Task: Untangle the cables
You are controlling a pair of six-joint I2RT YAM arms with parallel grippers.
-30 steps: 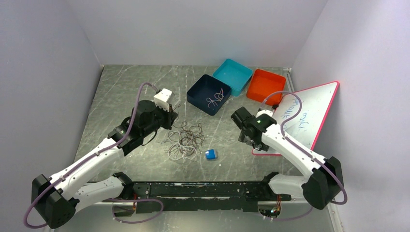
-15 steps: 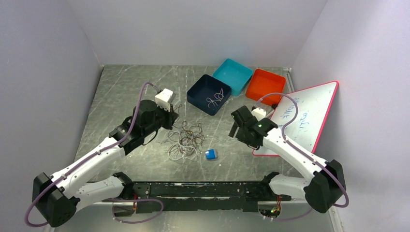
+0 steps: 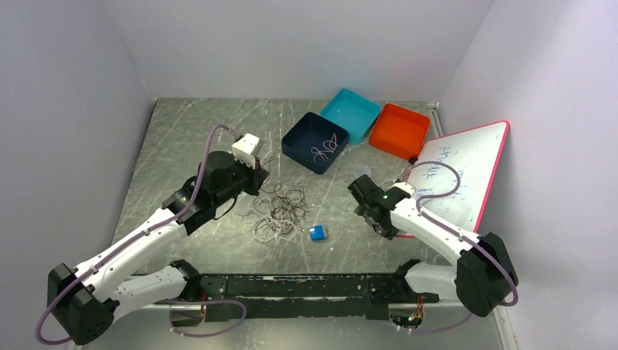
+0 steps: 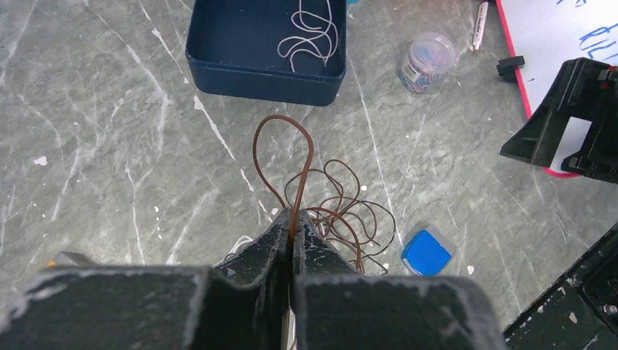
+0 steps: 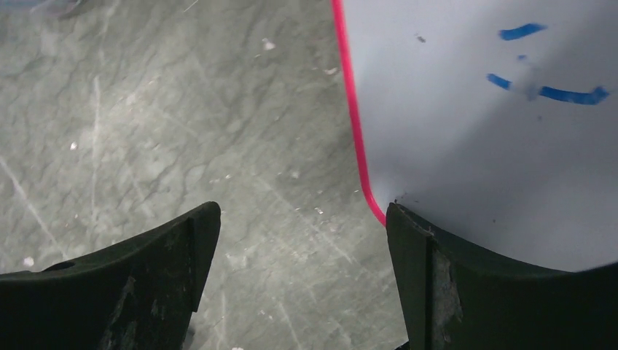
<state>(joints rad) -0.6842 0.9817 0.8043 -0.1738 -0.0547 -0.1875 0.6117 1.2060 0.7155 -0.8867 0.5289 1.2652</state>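
A tangle of thin cables (image 3: 279, 211), whitish-grey, brown and black, lies mid-table. My left gripper (image 4: 294, 216) is shut on a brown cable (image 4: 309, 152) whose loop rises ahead of the fingertips; the rest of the pile (image 4: 350, 219) lies just to the right. In the top view the left gripper (image 3: 259, 182) sits at the pile's left edge. One whitish cable (image 3: 324, 149) lies in the dark blue bin (image 3: 300, 138). My right gripper (image 5: 297, 219) is open and empty, low over bare table at the whiteboard's corner (image 5: 375, 208), away from the pile (image 3: 386, 227).
A teal bin (image 3: 351, 109) and an orange bin (image 3: 399, 130) stand at the back. A pink-edged whiteboard (image 3: 466, 164) lies at the right. A small blue block (image 3: 317, 232) sits near the pile. A clear jar (image 4: 425, 60) and a marker (image 4: 478, 14) lie by the whiteboard.
My right arm has moved down beside the whiteboard, gripper now pointing at the table. The left arm and the cable pile have barely moved.
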